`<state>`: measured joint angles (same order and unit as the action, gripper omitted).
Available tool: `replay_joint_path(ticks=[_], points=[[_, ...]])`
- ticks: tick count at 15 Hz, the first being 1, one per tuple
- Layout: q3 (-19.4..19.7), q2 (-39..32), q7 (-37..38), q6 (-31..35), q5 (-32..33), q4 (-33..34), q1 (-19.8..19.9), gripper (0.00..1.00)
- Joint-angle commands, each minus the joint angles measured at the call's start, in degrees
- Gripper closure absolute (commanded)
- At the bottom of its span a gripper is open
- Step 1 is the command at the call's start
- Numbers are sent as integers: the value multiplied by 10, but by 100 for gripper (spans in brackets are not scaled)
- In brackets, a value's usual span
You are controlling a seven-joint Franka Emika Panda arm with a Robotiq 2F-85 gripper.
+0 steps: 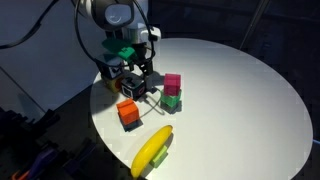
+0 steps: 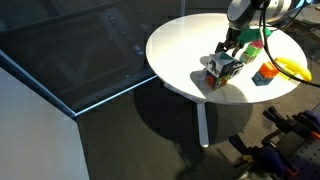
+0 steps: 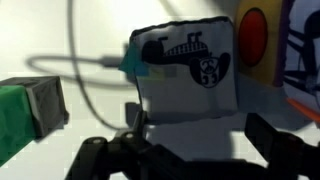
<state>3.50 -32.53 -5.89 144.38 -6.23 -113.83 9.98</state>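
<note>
GRIPPER: black two-finger gripper [image 1: 137, 73] spread wide, clamped on nothing | THING: white-faced printed cube [image 3: 188, 70] just ahead of fingertips, near tabletop edge on arm's side | HIDDEN: half masked by gripper in exterior view [image 2: 222, 68]; wrist view blurred, print unreadable; green block [image 3: 30, 110] cut off at frame edge | SURFACE: round white tabletop [image 1: 240, 80], yellow banana [image 1: 152, 150] at near edge | ROOM: dim, dark floor [image 2: 60, 40]

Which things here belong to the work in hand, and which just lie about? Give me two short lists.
In hand:
- gripper, open
- printed white box, standing just ahead of the fingertips

Lying about on the round white table:
- pink block
- green block
- orange block
- banana
</note>
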Motion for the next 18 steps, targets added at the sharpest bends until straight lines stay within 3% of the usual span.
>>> replay_joint_path(ticks=[1, 9, 10, 11, 14, 18], points=[[2, 2, -10, 3, 16, -6, 1, 0], [9, 6, -16, 5, 41, -15, 1, 0], [11, 6, -13, 4, 44, -15, -1, 25], [12, 5, -13, 3, 47, -15, -1, 27], [14, 5, -9, 1, 53, -13, -2, 52], [17, 8, -2, -7, 56, -10, -5, 77]])
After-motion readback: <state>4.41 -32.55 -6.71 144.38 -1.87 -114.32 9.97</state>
